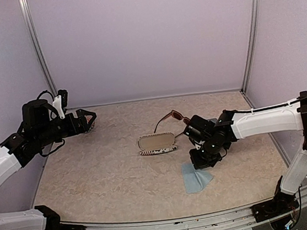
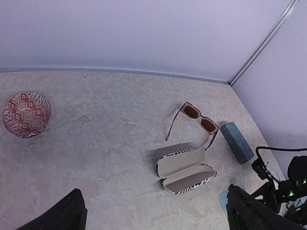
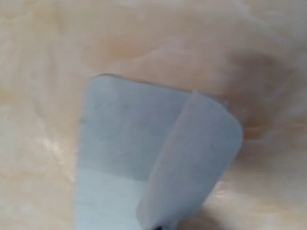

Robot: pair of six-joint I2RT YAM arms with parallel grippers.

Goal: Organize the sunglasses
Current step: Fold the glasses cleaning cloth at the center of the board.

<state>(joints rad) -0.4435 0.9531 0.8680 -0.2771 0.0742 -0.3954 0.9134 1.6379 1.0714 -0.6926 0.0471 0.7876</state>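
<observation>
Right, the marbled table (image 1: 105,176) carries everything. The left gripper (image 1: 83,122) hangs high on the far left, jaws spread wide and holding nothing. The right gripper (image 1: 203,159) is down at the right, jaws closed on a raised flap of the pale blue cloth (image 1: 197,179). The striped case (image 1: 157,143) lies open mid-table. Just beyond it lie the brown sunglasses (image 1: 173,115), arms unfolded. A red patterned bowl (image 2: 26,114) sits far left.

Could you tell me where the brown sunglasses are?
The sunglasses lie right of centre in the top view, just behind the open striped case.
</observation>
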